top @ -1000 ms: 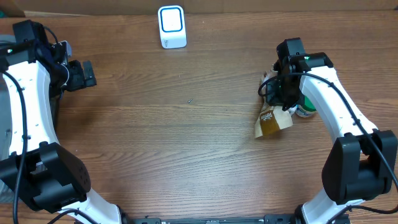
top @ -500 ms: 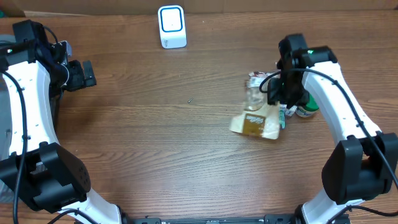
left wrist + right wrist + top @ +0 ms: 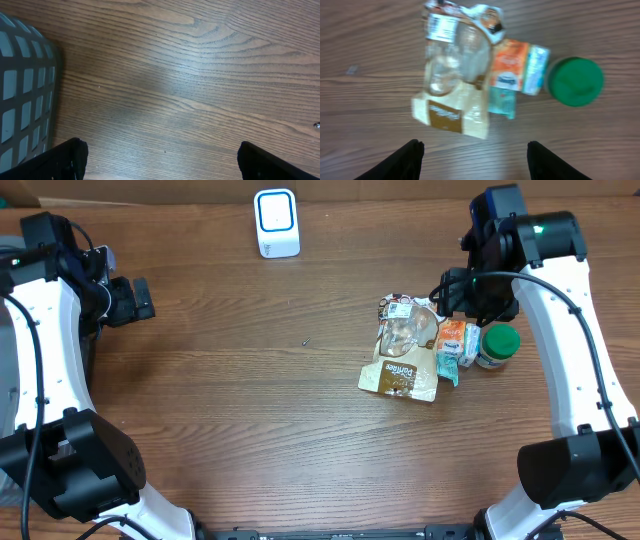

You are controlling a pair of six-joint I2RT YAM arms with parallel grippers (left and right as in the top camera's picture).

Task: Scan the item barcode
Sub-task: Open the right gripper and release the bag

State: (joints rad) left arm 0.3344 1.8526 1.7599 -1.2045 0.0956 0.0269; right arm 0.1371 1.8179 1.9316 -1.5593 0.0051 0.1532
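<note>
While both arms are up off the wood, the brown bench (image 3: 250,410) takes up nearly everything I can see, its grain running left to right. The left arm (image 3: 40,380) curves along the left edge. Its left tool (image 3: 160,155) hangs over bare wood with the two fingers set wide apart and nothing between them. The right arm (image 3: 570,350) reaches in from the right edge towards the far side. From its wrist camera, the right tool (image 3: 475,147) sits above a small cluster of goods, jaws apart and empty, touching none of them.

At the far left, just beside the left tool, a grey mesh basket (image 3: 20,75) shows one corner.

The bag (image 3: 400,350), tan at the bottom with a clear crinkled window above, lies flat on the bench, right of centre. Its white barcode label (image 3: 440,27) faces up at the end farthest from me. The white scanner (image 3: 277,222), with its blue-rimmed face, stands at the far edge, well apart from the bag and to its left.

A green-lidded jar (image 3: 497,345) stands upright at the right end of the cluster. Between jar and bag lies an orange-and-teal packet (image 3: 452,340), touching the bag's edge. A tiny dark speck (image 3: 307,342) sits on bare wood near the middle.
</note>
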